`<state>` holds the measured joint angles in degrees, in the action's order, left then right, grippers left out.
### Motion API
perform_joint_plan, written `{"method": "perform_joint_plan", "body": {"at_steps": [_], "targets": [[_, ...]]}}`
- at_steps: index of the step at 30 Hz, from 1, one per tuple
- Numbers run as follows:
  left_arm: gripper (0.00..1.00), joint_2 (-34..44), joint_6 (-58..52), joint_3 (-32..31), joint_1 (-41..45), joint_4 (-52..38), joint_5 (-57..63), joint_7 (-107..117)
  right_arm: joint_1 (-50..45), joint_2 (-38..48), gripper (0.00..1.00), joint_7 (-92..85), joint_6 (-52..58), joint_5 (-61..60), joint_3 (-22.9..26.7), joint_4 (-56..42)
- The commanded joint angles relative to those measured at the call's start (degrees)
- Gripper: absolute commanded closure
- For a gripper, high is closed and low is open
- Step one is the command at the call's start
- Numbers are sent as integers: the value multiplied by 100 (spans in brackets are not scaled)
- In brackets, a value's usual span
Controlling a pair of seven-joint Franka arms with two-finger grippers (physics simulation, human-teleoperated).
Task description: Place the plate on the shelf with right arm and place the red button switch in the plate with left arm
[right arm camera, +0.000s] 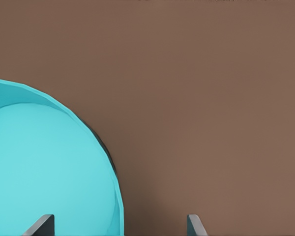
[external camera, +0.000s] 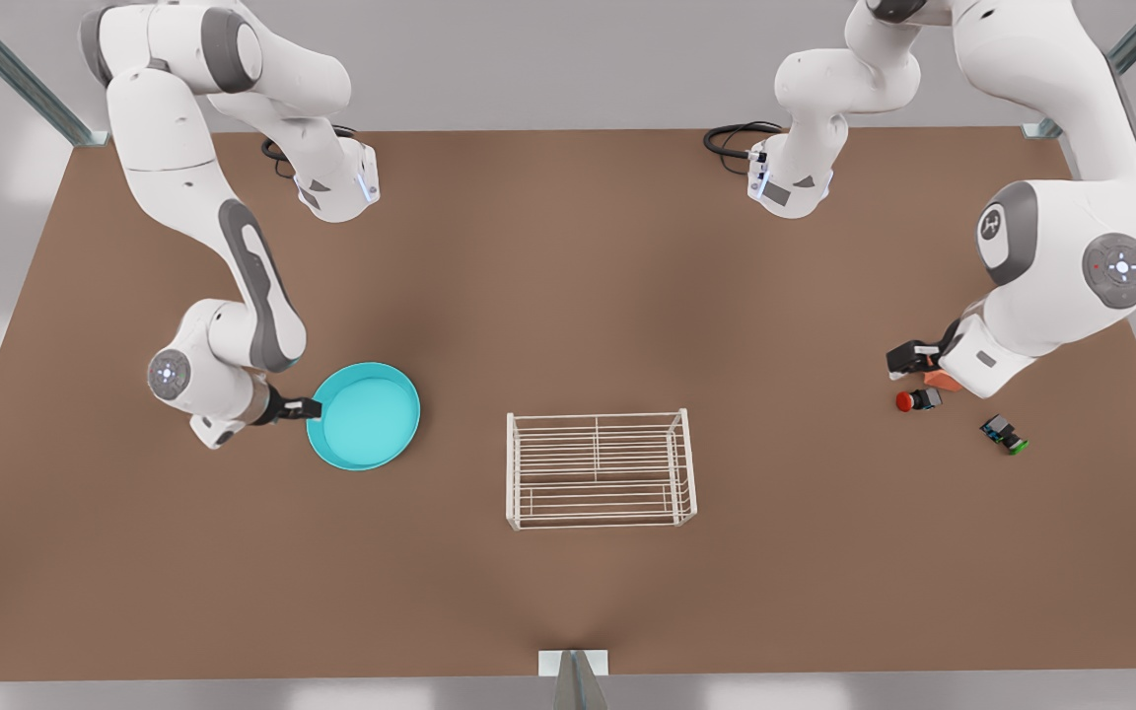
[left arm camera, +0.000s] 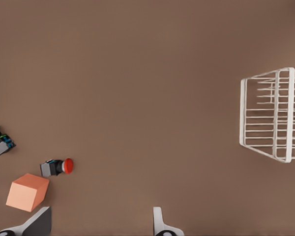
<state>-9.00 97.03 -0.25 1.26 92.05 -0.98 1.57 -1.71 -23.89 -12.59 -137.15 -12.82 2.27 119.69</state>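
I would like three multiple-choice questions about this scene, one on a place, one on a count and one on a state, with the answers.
1. Where is the plate?
A. On the table, at the front view's left of the rack
B. On top of the rack
C. Lifted in the air

2. How many small switches lie on the table?
A. One
B. Two
C. Three

3. How are the right gripper's jaws?
A. Shut on the plate
B. Open, either side of the plate's rim
C. Shut on nothing

Answers:
1. A: it rests on the table, apart from the rack.
2. B: a red-capped switch and a green-capped switch, near the open left gripper.
3. B: the right wrist view shows the rim between them.
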Motion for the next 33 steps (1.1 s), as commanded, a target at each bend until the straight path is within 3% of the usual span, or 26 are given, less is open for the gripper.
{"method": "perform_joint_plan", "body": {"at_steps": [1, 11, 13, 20, 22, 25, 32, 33], "targets": [[0, 3, -62, -18, 23, -3, 19, 203, -4, -63, 0, -2379, -409, 7, -25, -7], [0, 3, -62, -27, 32, -3, 19, 229, 92, -274, 0, -2916, -401, -28, -148, -24], [0, -5, -62, -27, 41, 6, 19, 247, 716, -336, 0, -2907, -365, -159, -816, -16], [0, 3, -70, -27, 41, 24, 19, 308, 752, -441, 4, -2617, -357, -608, -860, -7], [0, 3, -70, -27, 41, 24, 19, 308, 752, -432, 11, -2520, -330, -617, -860, -16], [0, 3, -70, -27, 41, 24, 19, 308, 752, -432, 30, -2424, -286, -617, -851, -16], [0, 3, -97, -27, 41, 32, 19, 317, 839, -415, 30, -1747, -154, -845, -842, -16], [0, 3, -97, -27, 41, 32, 19, 317, 839, -415, 33, -1747, -146, -845, -834, -16]]}}
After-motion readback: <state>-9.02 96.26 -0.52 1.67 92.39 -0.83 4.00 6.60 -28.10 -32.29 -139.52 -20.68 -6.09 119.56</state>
